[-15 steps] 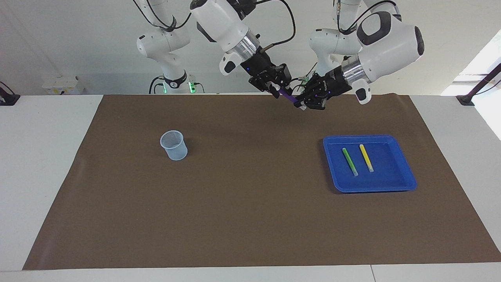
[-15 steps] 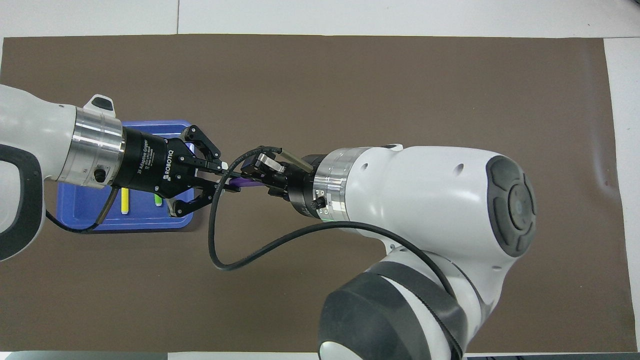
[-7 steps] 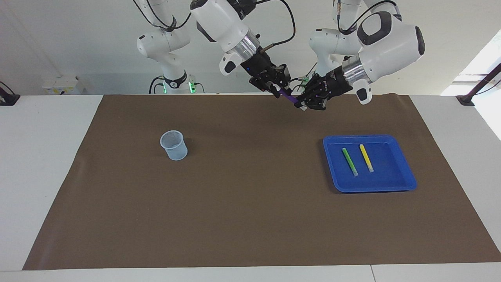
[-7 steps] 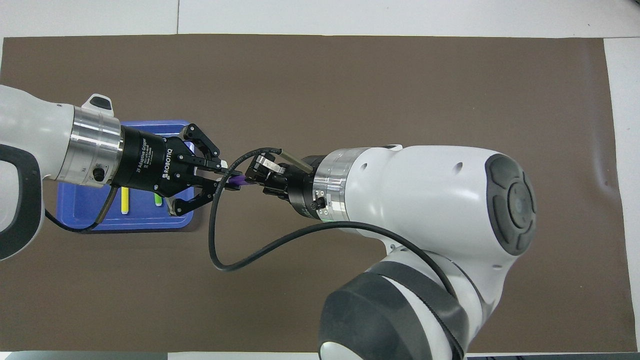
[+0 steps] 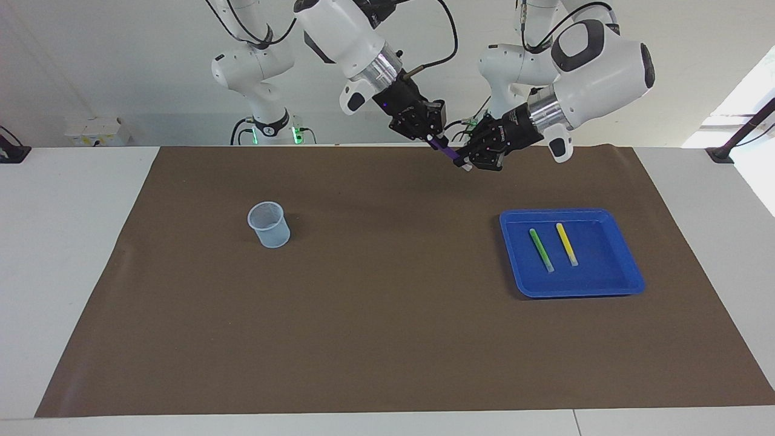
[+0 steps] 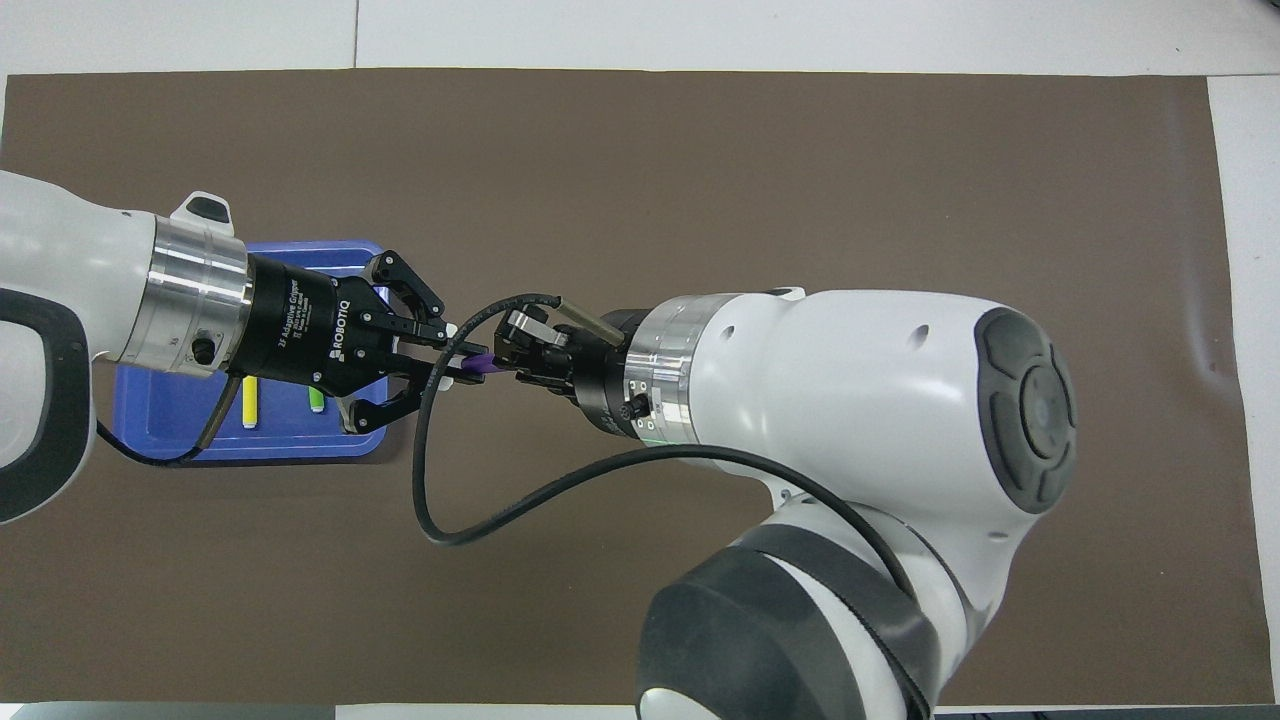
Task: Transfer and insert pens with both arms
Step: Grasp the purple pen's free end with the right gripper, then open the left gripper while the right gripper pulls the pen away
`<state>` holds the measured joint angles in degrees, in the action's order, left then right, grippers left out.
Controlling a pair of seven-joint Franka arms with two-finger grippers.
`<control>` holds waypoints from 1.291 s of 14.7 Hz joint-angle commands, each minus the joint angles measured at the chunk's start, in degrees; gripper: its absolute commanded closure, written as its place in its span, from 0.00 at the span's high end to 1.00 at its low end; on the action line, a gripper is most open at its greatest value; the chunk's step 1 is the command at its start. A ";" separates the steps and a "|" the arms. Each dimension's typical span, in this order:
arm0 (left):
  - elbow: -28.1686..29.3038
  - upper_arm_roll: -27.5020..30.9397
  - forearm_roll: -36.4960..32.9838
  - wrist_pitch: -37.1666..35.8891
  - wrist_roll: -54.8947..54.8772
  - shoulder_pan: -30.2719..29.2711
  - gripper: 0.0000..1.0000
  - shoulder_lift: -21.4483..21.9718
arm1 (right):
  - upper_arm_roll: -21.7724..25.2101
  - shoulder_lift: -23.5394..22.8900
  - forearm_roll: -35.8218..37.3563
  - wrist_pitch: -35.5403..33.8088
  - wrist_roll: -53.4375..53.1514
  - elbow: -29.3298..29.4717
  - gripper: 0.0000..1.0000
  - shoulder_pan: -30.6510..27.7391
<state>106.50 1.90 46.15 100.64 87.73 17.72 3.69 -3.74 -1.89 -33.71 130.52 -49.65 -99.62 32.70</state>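
Your slim purple marker pen (image 5: 446,149) is up in the air over the brown mat (image 5: 387,339), halfway out from the robots' edge and mid-table, with both grippers on it. Left gripper (image 5: 469,158) has its fingers shut on the lower end with the pale tip; right gripper (image 5: 433,137) has its fingers shut on the upper end. The pen's long axis runs straight from one set of fingers to the other, sloping down toward the left arm's end of the tabletop, and only a short purple stretch shows between them. From overhead the same purple bit (image 6: 481,364) sits between the two black grippers. The handover looks mid-way to me: next the left should let go, then the right pulls off along the axis. Release out of order and the pen drops. The clear plastic cup (image 5: 269,224) stands upright, well apart, toward the right arm's end, so the right arm is the closer carrier. The green marker pen (image 5: 540,249) and yellow marker pen (image 5: 567,244) lie side by side, apart, in the blue plastic tray (image 5: 629,284) toward the left arm's end.
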 commanded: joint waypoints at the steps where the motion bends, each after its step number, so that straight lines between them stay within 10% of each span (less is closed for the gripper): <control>1: 1.26 0.56 0.61 1.92 -0.19 0.73 1.00 1.67 | -0.12 -0.14 1.37 -1.24 -0.98 0.30 0.00 -0.53; 8: 1.87 0.56 -2.72 1.14 -8.69 0.91 1.00 2.28 | 0.40 2.41 4.08 -17.29 17.70 0.39 0.00 -7.55; 19: 8.55 0.83 -16.34 -0.71 -40.49 -8.22 1.00 5.54 | 0.49 4.69 31.77 -27.25 51.64 -1.97 0.00 -21.44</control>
<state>113.16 2.86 32.56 100.44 53.40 11.82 7.34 -2.47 1.54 -4.29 103.52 -2.89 -99.56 14.15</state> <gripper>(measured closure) 0.000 0.819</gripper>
